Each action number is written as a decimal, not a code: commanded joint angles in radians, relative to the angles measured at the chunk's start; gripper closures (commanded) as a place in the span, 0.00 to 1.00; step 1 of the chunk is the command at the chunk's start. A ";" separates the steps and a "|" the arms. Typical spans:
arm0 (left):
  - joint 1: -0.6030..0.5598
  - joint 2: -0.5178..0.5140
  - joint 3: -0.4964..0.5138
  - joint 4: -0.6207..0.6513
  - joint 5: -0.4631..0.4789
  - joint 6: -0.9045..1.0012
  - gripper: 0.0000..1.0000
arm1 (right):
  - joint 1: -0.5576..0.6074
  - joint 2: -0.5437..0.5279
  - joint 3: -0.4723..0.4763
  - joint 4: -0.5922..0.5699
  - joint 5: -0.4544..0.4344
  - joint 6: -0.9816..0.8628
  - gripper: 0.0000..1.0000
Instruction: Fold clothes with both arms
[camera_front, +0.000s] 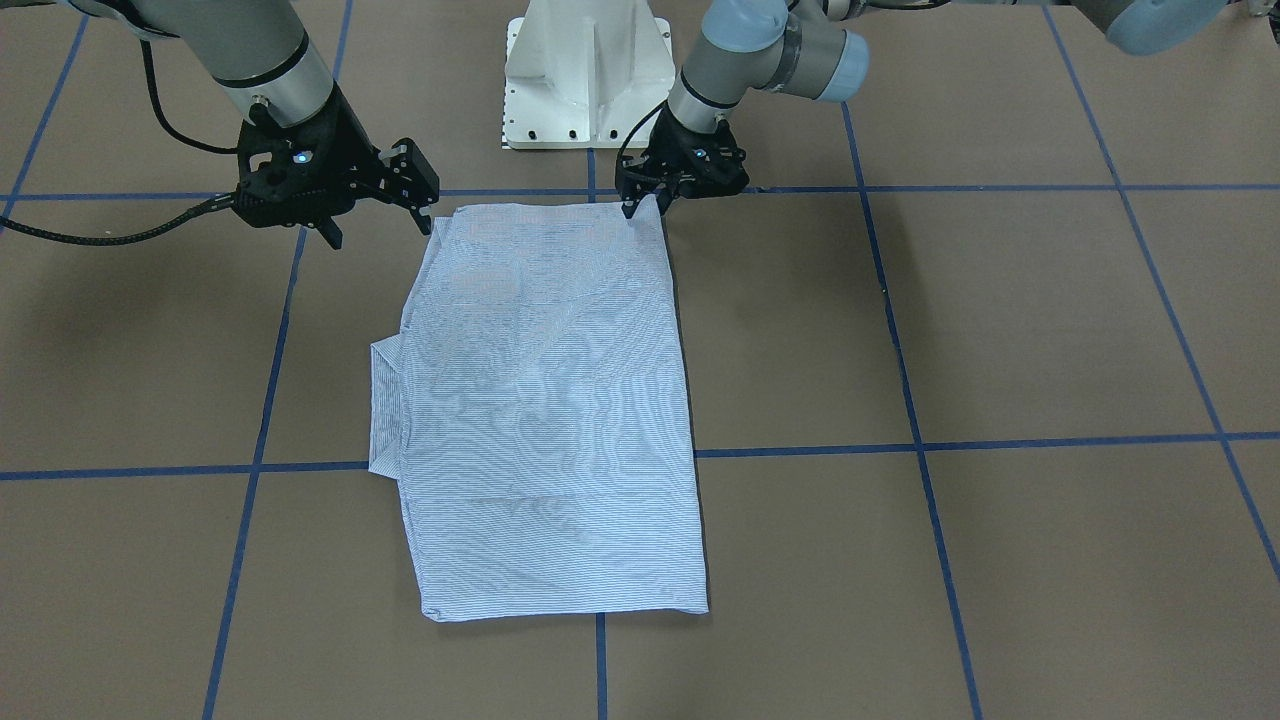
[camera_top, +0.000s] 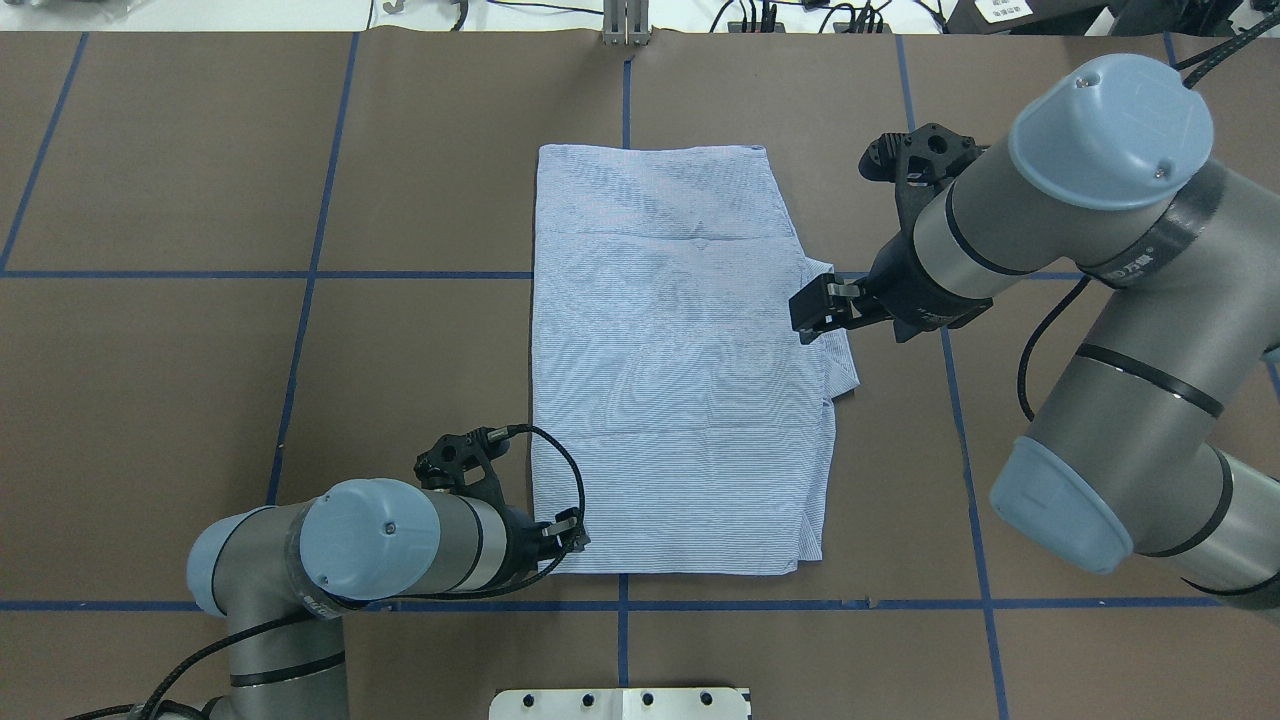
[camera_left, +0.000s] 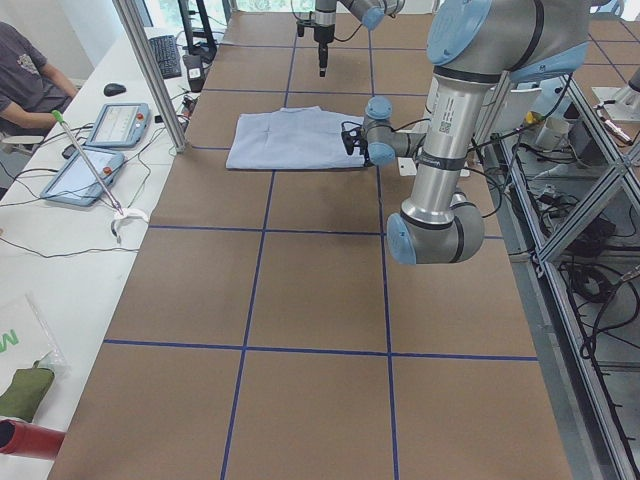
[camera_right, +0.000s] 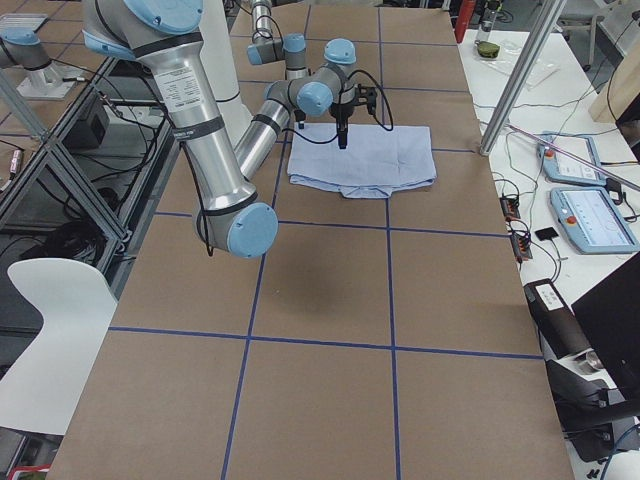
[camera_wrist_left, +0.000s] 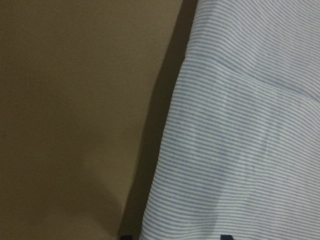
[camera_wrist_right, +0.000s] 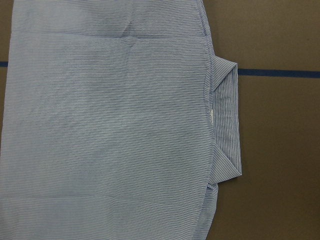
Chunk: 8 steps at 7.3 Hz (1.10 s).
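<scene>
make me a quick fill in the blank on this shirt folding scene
1. The shirt lies folded on a brown table marked with ___ tape lines.
2. The left gripper is down low at a ___ of the shirt.
3. The right gripper, raised off the shirt, has its jaws ___.
Missing words: blue; corner; open.

open table around shirt

4 fixed views and 2 close wrist views share the shirt.
</scene>
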 joint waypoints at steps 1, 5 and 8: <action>0.000 -0.003 0.000 0.001 0.000 0.000 0.48 | 0.000 0.000 -0.001 0.000 0.000 0.000 0.00; -0.002 -0.006 0.000 0.001 -0.002 -0.025 1.00 | 0.000 -0.009 0.017 0.000 -0.003 0.003 0.00; -0.005 -0.006 -0.010 0.010 -0.003 -0.029 1.00 | -0.038 -0.006 0.030 0.002 -0.009 0.159 0.00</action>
